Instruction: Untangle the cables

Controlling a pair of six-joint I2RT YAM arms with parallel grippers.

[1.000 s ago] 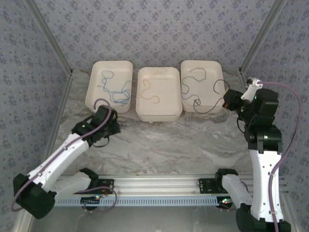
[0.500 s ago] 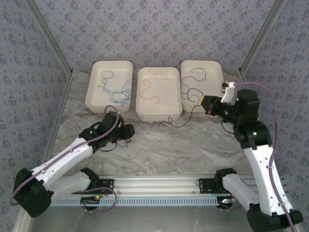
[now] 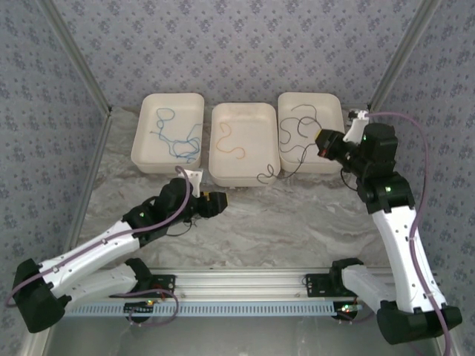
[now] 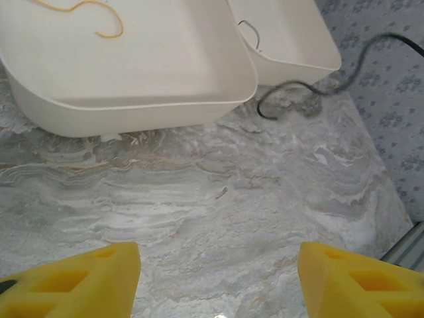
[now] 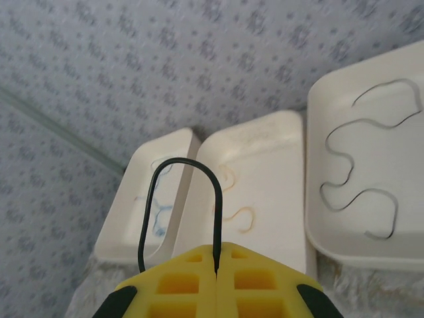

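My right gripper (image 5: 216, 250) is clenched on a black cable (image 5: 180, 161) beside the right tray (image 3: 308, 97). Left of it, the middle tray (image 3: 243, 180) holds a tan cable (image 3: 231, 145) and the far tray (image 3: 145, 145) a blue cable (image 3: 178, 145). My left gripper (image 4: 218, 271) gapes over bare marble table (image 4: 199, 212), just short of the middle tray's rim.

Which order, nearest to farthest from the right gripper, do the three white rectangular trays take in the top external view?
1. Right-hand white rectangular tray: right beside the right gripper, which is shut on a thin black cable.
2. Middle white rectangular tray: at the centre of the row.
3. Left-hand white rectangular tray: at the far left end.
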